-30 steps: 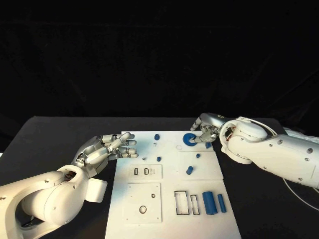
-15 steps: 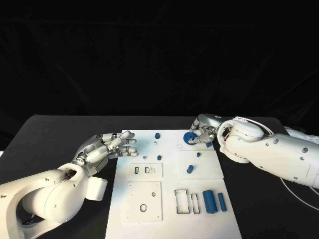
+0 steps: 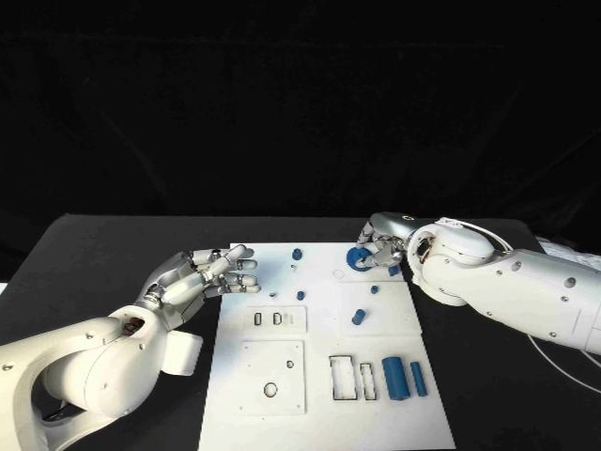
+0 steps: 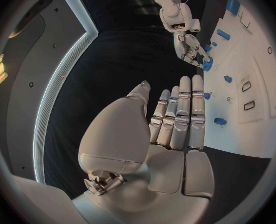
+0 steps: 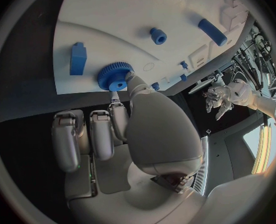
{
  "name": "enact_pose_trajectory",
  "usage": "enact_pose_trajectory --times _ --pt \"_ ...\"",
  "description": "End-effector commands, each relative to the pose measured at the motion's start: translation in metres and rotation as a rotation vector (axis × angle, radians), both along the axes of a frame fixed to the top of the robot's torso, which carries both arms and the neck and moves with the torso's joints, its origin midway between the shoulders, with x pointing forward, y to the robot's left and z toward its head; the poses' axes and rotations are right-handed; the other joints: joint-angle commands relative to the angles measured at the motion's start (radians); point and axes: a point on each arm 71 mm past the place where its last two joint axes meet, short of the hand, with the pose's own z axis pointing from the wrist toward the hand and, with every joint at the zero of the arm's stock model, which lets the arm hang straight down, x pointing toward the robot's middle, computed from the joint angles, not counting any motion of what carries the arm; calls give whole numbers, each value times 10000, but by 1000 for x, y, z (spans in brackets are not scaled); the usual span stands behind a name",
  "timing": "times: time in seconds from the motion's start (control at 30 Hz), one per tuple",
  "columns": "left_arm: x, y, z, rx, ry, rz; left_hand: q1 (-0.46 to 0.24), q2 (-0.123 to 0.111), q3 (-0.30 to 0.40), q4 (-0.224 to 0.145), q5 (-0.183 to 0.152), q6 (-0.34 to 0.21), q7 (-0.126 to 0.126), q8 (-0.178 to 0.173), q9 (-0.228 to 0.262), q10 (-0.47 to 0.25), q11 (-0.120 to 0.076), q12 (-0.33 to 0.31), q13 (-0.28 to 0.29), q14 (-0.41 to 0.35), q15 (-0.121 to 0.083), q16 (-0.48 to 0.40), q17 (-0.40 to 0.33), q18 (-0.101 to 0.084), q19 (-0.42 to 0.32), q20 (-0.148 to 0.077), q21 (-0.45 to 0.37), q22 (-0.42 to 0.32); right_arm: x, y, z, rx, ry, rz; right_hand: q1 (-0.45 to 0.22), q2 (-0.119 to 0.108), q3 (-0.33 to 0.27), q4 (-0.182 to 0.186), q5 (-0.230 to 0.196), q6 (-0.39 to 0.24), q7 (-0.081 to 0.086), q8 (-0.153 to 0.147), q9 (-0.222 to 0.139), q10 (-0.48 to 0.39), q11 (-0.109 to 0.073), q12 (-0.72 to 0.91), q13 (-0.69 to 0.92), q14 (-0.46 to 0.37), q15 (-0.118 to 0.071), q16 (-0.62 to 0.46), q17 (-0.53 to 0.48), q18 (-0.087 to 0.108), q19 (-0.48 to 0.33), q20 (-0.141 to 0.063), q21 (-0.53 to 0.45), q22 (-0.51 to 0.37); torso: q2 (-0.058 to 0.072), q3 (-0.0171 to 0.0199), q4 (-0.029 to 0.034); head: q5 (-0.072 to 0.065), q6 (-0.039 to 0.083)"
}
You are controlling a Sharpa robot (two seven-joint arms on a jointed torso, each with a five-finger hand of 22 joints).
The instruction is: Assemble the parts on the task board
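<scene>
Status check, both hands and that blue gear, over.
Left hand open at task board edge. Right hand pinching blue gear on the board. Nothing in the way.

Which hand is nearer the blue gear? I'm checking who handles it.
Right. The right hand holds the gear at the board's far right; the left hand hovers open off the board's left edge.

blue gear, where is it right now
In the head view the blue gear sits at the task board's far right corner, at the fingertips of the right hand, which touches it.
</scene>
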Motion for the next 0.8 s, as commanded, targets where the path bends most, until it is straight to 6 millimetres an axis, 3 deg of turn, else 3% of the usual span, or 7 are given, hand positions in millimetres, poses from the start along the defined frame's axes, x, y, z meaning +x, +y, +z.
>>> enact_pose_trajectory --times 0.03,0.17,0.27,0.37,0.63,0.8 --pt "0 -2 1 -134 -52 -198 48 71 -4 -69 -44 22 47 -64 -10 28 11 -35 -13 72 5 -52 13 104 89 -15 56 16 -2 0 -3 -878 -357 106 398 210 201 -200 -99 209 -48 105 63 200 -123 111 407 692 -66 46 757 -167 671 -59 48 2111 -2 -1 1 4 -6" --pt "0 -2 1 -135 -53 -197 62 82 -3 -87 -44 28 41 -76 -8 34 8 -51 -11 77 3 -66 30 104 91 -17 60 17 -5 4 0 -802 -904 297 512 260 424 -340 -94 411 -101 169 105 260 -166 244 536 695 -99 57 785 -183 719 -95 75 2179 -3 3 0 12 -1" --pt "0 -2 1 -137 -54 -199 62 82 -3 -87 -44 28 41 -76 -8 34 8 -51 -11 77 3 -66 30 104 91 -17 60 17 -11 12 3 -357 -1383 548 296 194 519 -287 326 522 -141 177 132 290 -199 295 606 694 -126 55 788 -188 733 -125 83 2201 -1 4 -1 17 6" --pt "0 -2 1 -139 -54 -203 62 82 -3 -87 -44 28 41 -76 -8 34 8 -51 -11 77 3 -66 30 104 91 -17 60 17 -17 22 8 89 -1779 847 215 165 602 -283 466 583 -165 177 152 300 -219 303 630 695 -145 56 795 -193 748 -142 91 2223 1 5 2 17 22" --pt "0 -3 1 -142 -48 -217 70 89 0 -94 -44 32 37 -80 -7 38 6 -55 -10 79 2 -70 36 104 92 -18 61 18 -30 51 17 725 -2435 1409 63 125 665 -240 506 603 -173 149 169 301 -229 275 632 692 -158 49 786 -201 772 -159 105 2257 -4 -15 3 35 35" --pt "0 -3 1 -151 -41 -242 70 89 0 -94 -44 32 37 -80 -7 38 6 -55 -10 79 2 -70 36 104 92 -18 61 18 -34 74 19 879 -2485 1803 43 140 697 -233 517 599 -175 137 171 295 -230 252 622 692 -159 49 789 -206 786 -161 112 2275 2 -9 15 40 31"
